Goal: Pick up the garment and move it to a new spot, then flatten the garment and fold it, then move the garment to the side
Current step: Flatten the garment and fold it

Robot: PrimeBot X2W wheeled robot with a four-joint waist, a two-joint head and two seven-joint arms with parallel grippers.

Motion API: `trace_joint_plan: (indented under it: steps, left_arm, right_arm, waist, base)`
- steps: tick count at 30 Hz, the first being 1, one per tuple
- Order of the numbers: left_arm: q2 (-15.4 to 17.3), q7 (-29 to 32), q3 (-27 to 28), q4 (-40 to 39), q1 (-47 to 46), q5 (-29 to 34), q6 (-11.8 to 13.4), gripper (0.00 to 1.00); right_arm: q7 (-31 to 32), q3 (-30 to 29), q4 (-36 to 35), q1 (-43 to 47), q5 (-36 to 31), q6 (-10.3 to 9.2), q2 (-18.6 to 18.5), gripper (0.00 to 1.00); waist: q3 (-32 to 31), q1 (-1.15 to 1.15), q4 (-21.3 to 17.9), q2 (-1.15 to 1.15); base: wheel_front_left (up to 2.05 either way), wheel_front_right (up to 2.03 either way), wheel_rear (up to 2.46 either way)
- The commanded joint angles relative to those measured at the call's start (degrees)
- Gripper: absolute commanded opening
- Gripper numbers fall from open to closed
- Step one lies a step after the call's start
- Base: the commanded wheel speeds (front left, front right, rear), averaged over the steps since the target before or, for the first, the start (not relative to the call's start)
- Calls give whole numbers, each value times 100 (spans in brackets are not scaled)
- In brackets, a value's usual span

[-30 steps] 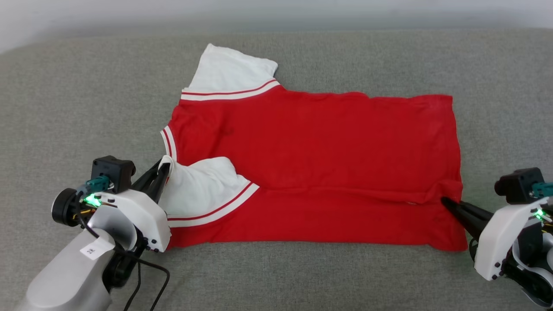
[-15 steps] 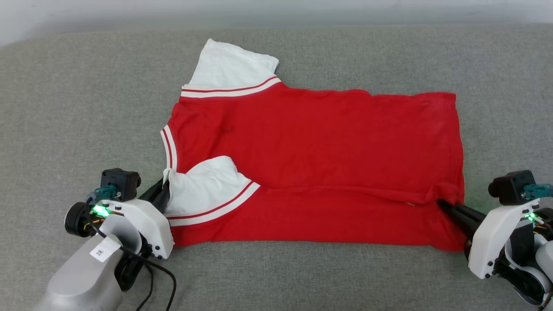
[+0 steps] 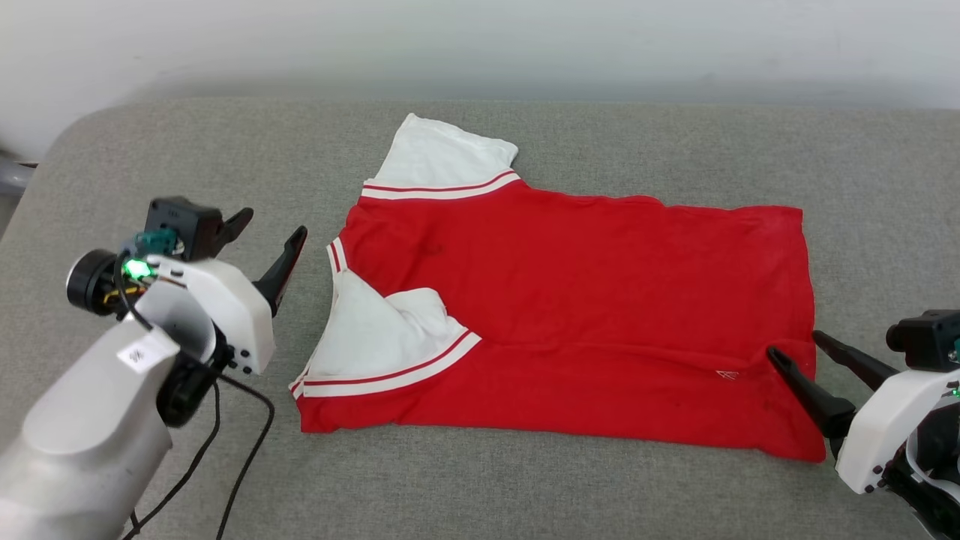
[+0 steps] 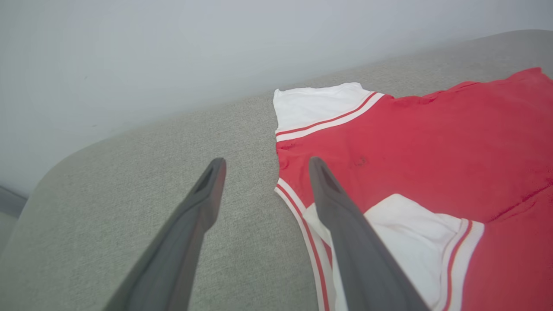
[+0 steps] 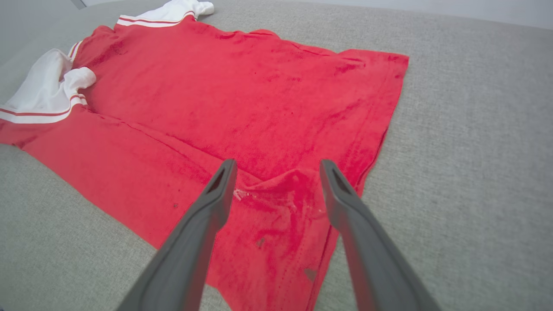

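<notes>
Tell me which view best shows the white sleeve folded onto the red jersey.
Head view: the white striped-trim sleeve lies whole and unobstructed on the red jersey T-shirt. Left wrist view: partly hidden by the left tool. Right wrist view: small, at the left edge.

The garment [image 3: 585, 300] is soft matt cloth — red jersey on the body, white on the sleeves, slightly fuzzy up close. Under the garment, the upholstery [image 3: 525, 487] is a coarser grey woven fabric, matt and flecked. Left of the garment, the left gripper [image 3: 274, 223] has matt dark fingers, plastic by the look, and a smooth white shell with a faint sheen; the right gripper [image 3: 795, 343], at the garment's right edge, looks alike. Behind the garment the wall [image 3: 480, 45] is smooth and matt.
</notes>
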Motion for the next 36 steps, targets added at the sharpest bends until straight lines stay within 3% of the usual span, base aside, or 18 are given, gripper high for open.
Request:
trace_joint_plan:
  steps: [1,12,17,25,36]
  left_arm:
    - [28,137,-24,-76,-85,-49,-33,100]
    - [501,3153,-499,-1166,-391,-1114,-305,100]
    - [637,4146,-732,-1289,-304,-1513,-332,100]
    - [634,4669,-1014,-925,-59,-1647,-333,100]
    - [215,4456,-1298,78,258,-1731,-357,100]
  right_arm:
    - [16,-28,-31,63,-47,-5,14,100]
    - [254,-231,-241,220,-204,-5,164,100]
    - [385,-267,-331,238,-226,-5,214,100]
    - [521,-293,-445,157,-253,-5,273,100]
    - [576,-236,-488,-107,-314,-5,264,100]
  waist:
    - [-13,0,19,0]
    - [-50,0,66,0]
    - [-16,0,19,0]
    - [160,0,-135,0]
    - [328,0,-323,0]
  base:
    - [0,0,0]
    - [0,0,0]
    - [0,0,0]
    - [0,0,0]
    - [0,0,0]
